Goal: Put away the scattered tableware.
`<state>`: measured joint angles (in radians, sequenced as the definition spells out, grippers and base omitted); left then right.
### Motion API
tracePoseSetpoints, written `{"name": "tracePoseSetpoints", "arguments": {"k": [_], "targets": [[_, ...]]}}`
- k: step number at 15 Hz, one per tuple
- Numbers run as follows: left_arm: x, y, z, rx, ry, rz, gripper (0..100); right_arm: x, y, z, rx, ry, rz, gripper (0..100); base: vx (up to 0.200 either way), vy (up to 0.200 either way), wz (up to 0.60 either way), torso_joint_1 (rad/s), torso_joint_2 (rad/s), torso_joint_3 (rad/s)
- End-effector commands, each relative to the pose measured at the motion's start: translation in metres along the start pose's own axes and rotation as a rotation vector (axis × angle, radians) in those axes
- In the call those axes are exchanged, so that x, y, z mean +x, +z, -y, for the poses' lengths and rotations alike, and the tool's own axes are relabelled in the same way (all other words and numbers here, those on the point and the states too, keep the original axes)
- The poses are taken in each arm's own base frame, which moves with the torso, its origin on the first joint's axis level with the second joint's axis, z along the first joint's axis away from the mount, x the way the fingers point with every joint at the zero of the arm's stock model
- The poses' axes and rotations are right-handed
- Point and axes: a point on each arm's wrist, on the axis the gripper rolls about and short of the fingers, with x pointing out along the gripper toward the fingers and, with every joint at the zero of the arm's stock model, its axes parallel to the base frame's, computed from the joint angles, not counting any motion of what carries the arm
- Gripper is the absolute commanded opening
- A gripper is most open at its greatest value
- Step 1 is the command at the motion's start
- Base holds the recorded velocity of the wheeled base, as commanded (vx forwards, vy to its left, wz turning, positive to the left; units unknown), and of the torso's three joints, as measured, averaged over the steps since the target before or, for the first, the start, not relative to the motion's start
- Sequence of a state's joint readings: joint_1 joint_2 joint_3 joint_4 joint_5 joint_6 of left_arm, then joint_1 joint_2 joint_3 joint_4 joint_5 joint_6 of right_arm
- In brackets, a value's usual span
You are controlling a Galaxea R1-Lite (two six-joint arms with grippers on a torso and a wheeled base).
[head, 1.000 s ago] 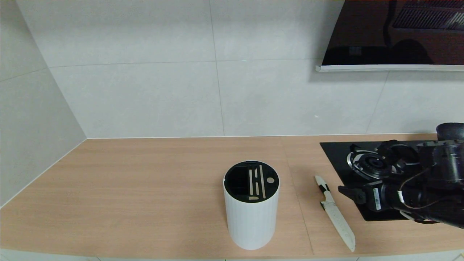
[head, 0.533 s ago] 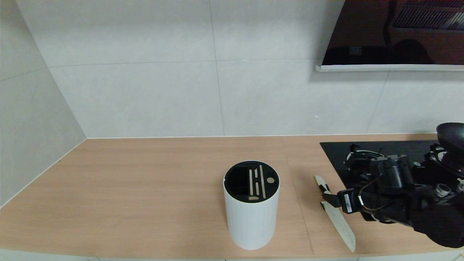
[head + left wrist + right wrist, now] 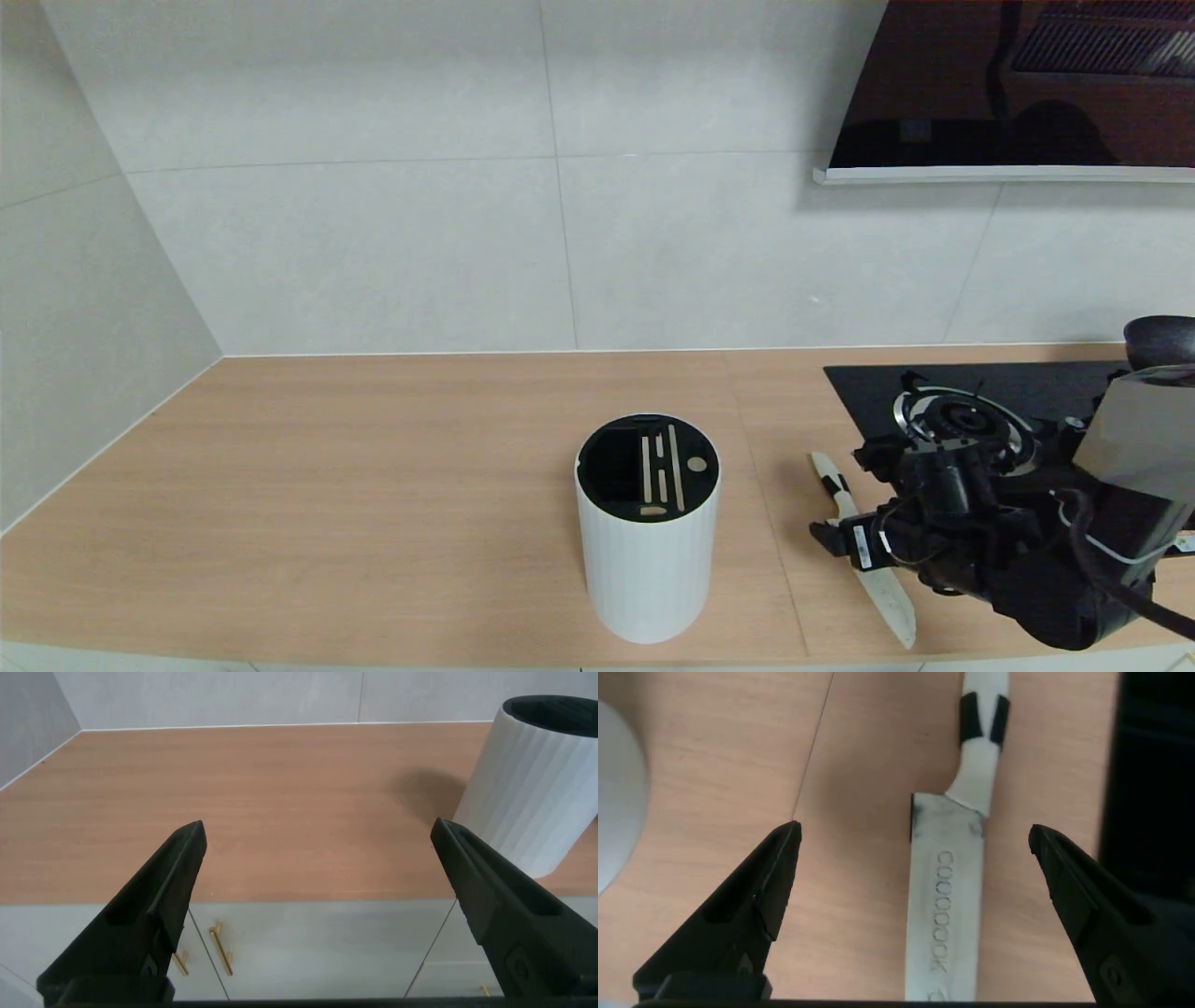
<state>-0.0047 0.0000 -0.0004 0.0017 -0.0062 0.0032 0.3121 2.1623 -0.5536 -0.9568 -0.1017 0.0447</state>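
Observation:
A white knife (image 3: 832, 479) with a black band on its handle lies on the wooden counter (image 3: 373, 485), between the white cylindrical knife holder (image 3: 647, 551) and the black hob (image 3: 864, 392). My right gripper (image 3: 834, 538) hovers over the blade near the handle. In the right wrist view the knife (image 3: 948, 905) runs between the fingers of the open right gripper (image 3: 913, 835), which touch nothing. My left gripper (image 3: 318, 831) is open and empty, low at the counter's front edge, with the holder (image 3: 533, 775) off to one side.
The holder's black top (image 3: 648, 464) has several slots and one large opening. A gas burner (image 3: 962, 420) sits on the hob, and a dark range hood (image 3: 1008, 93) hangs above it. Tiled walls close off the back and left. Cabinet fronts (image 3: 308, 952) lie below the counter edge.
My right arm has swung left from over the hob's edge and come down over the knife. The knife and the holder have not moved.

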Motion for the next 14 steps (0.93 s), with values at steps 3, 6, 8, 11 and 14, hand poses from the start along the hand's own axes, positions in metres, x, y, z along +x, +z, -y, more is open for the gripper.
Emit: {"name": "tracePoseSetpoints", "arguments": {"k": [3,6,8,11,14], "targets": [[0.0,0.0,0.0,0.0,0.0,0.001,100,0.033,-0.021,0.005,0.042,-0.038,-0.036,100,0.0,0.0,0.0,0.0,0.0,0.0],[0.0,0.0,0.0,0.0,0.0,0.0,100,0.038,-0.022,0.007,0.047,-0.057,-0.029,100,0.0,0.0,0.0,0.0,0.0,0.0],[0.0,0.0,0.0,0.0,0.0,0.0,100,0.04,-0.023,0.008,0.048,-0.059,-0.031,100,0.0,0.0,0.0,0.0,0.0,0.0],[0.0,0.0,0.0,0.0,0.0,0.001,100,0.041,-0.022,0.009,0.051,-0.062,-0.028,100,0.0,0.0,0.0,0.0,0.0,0.0],[0.0,0.0,0.0,0.0,0.0,0.0,100,0.042,-0.022,0.009,0.051,-0.062,-0.028,100,0.0,0.0,0.0,0.0,0.0,0.0]]}}
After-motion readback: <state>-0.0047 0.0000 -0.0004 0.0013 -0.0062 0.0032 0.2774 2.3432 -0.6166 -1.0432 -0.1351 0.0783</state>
